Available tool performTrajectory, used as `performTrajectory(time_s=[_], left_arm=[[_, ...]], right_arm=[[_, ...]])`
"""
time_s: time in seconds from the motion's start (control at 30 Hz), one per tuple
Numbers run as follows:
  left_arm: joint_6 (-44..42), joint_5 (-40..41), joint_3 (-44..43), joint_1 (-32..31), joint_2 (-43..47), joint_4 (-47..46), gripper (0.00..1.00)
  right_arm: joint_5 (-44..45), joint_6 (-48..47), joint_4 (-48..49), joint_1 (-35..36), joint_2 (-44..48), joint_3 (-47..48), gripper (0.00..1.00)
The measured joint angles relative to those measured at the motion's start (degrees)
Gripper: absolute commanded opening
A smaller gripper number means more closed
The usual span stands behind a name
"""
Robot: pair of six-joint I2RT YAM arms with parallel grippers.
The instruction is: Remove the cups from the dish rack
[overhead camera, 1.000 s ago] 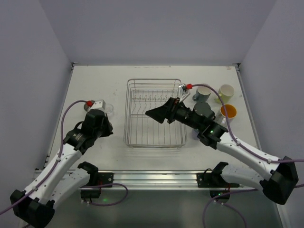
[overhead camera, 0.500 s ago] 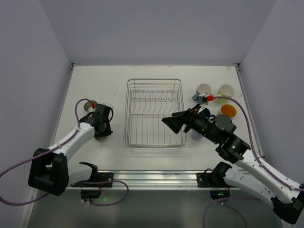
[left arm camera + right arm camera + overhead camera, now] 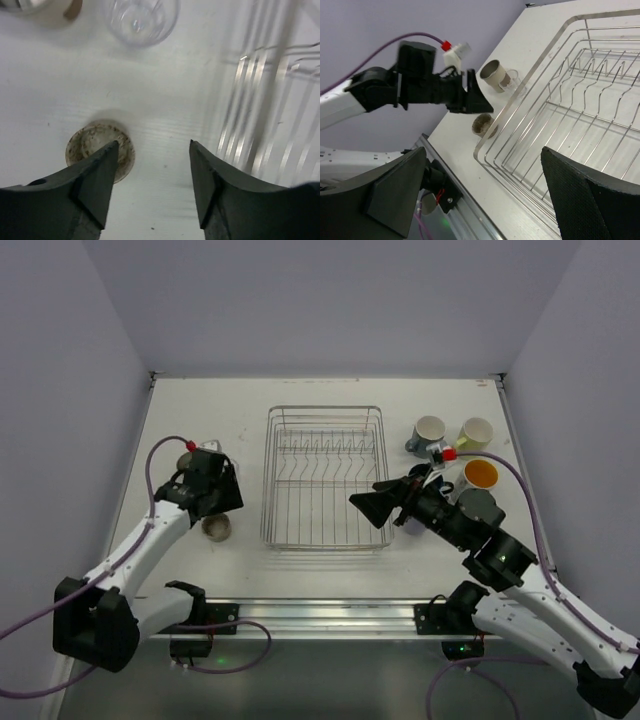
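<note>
The silver wire dish rack [image 3: 325,480] stands mid-table with no cup showing in it. A speckled beige cup [image 3: 216,527] stands upright on the table left of the rack. My left gripper [image 3: 220,507] hovers just above and behind it, open, with nothing between its fingers; in the left wrist view the cup [image 3: 97,150] sits beside the left fingertip [image 3: 112,150]. A clear glass [image 3: 140,20] and a beige mug [image 3: 495,75] stand farther back. My right gripper [image 3: 365,505] hangs open and empty over the rack's near right corner [image 3: 492,150].
To the right of the rack stand a grey-blue mug [image 3: 428,430], a yellow-green cup [image 3: 476,432] and an orange-lined cup [image 3: 481,475]. My right arm crosses in front of them. A metal rail [image 3: 320,615] runs along the table's near edge.
My left gripper has opened and let go of the speckled cup, which now stands on the table, and has drawn back from it. My right gripper has pulled back toward the rack's near right side.
</note>
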State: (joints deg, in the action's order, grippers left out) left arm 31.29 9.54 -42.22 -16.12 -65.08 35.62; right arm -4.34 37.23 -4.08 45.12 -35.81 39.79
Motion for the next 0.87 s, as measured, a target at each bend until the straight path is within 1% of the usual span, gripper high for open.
performTrajectory(time_s=[0.03,0.1,0.2,0.23,0.37,0.53,0.6,0.73,0.87], left_arm=[[-0.28,-0.57,-1.70,0.00,2.12,0.13,0.68],[-0.98,-2.05,-5.42,0.00,7.08,-0.39,0.75],[-2.12,-5.38,-9.38,0.00,15.21,-2.93,0.98],[-2.36,-6.56,-10.34,0.00,18.12,-3.91,1.00],[-3.69,-9.27,-14.29,0.00,26.21,-5.20,1.00],[-6.93,-11.30,-20.37,0.00,30.18,-6.73,1.00],[-8.00,-11.72,-21.57,0.00,31.65,-8.17,1.00],[-8.94,-11.78,-21.59,0.00,35.76,-10.40,1.00],[-9.66,-11.85,-17.64,0.00,40.02,-14.93,1.00]], right_arm=[[0.31,-0.33,-0.55,-0.02,0.39,0.00,0.99],[0.72,-1.20,-2.32,0.00,1.33,0.22,0.99],[2.01,-2.82,-5.70,0.00,2.99,1.38,0.99],[2.62,-3.58,-6.93,0.00,3.85,2.01,0.99],[7.30,-6.91,-13.09,0.00,8.79,6.64,0.99],[15.54,-10.78,-17.77,0.00,16.59,13.35,0.99],[19.23,-11.93,-18.75,0.00,20.26,14.69,0.99],[26.18,-13.18,-19.69,0.00,26.67,15.21,0.99],[29.88,-13.29,-20.31,0.00,27.78,14.64,0.99]])
